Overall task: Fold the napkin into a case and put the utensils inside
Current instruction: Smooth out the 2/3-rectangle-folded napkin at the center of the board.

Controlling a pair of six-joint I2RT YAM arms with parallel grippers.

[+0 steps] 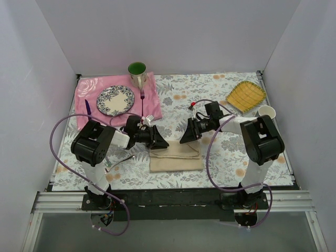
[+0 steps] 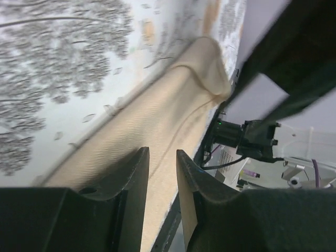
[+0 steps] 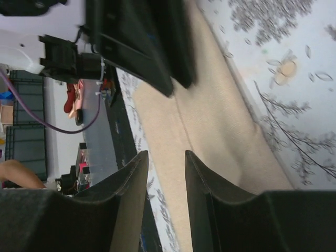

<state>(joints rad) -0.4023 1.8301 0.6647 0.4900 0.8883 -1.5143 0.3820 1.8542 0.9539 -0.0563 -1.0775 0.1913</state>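
From above, the napkin [image 1: 176, 160] lies as a folded oblong on the worktop, around the middle of its near edge. The left gripper [image 1: 160, 143] is just left of the middle of the napkin's far edge and the right gripper [image 1: 185, 138] just right of it. The pink mat [image 1: 152, 102] sits well away in the far-left corner.

In the left wrist view, the left gripper [image 2: 161, 153] hovers low over the napkin [image 2: 157, 113]. Its fingers [image 2: 137, 173] stand narrowly apart with nothing visibly pinched. The cloth humps up at its far end.

In the right wrist view, the right gripper [image 3: 165, 155] also shows a modest gap, over the napkin [image 3: 210, 115], with no cloth caught.

The step looks like another fold to narrow the case. To do it well, both sides should pinch only the top layer at matching spots, then lift together. Keeping the edge taut should leave a straight crease and an open end for the utensils.
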